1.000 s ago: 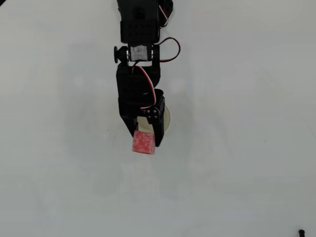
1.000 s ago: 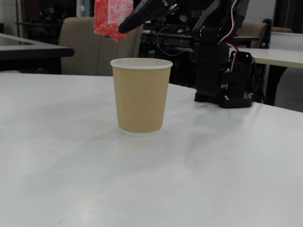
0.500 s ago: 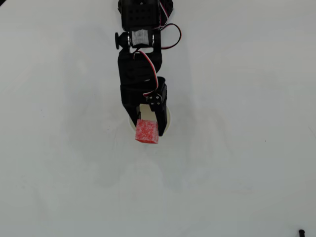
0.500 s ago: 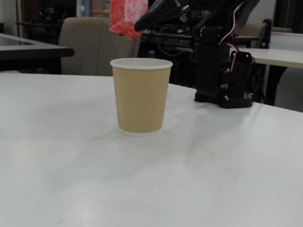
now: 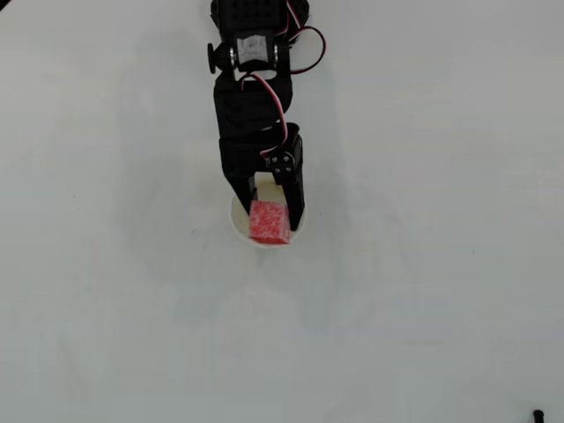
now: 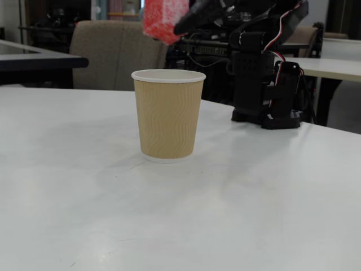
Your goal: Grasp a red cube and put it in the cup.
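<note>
White table (image 6: pixel 237 214) fills foreground of fixed view. Cup (image 6: pixel 168 116) stands upright on it, tan ribbed wall, white rim; from overhead only part of rim (image 5: pixel 240 227) shows under arm. Red cube (image 6: pixel 163 20) held in air above cup mouth, clear of rim; overhead view puts cube (image 5: pixel 269 221) over cup opening. Gripper (image 5: pixel 270 218) clenched on cube, black fingers on either side. Arm base (image 6: pixel 265 84) behind cup, toward right in fixed view.

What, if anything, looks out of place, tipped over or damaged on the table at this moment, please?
Nothing stands out. The cup stands upright and undented on the white table, with no spill around it. The claw holds the red cube in the air above the cup's mouth.
</note>
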### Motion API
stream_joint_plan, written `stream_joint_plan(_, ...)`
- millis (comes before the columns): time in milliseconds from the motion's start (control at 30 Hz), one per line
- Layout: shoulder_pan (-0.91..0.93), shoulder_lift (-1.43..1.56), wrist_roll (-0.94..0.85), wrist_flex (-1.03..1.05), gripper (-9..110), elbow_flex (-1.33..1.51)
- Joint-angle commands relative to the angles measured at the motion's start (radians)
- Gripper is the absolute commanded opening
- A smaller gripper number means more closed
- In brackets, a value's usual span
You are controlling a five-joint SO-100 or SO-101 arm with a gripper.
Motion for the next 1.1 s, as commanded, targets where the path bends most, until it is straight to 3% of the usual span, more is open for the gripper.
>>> stream_joint_plan(0, 0.0, 0.057, 0.015, 0.012, 11, 0.0)
stream_joint_plan(667, 0.002, 0.083, 0.015, 0.035, 11, 0.012)
stream_joint_plan(1067, 0.014, 0.089, 0.014, 0.1, 27, -0.003)
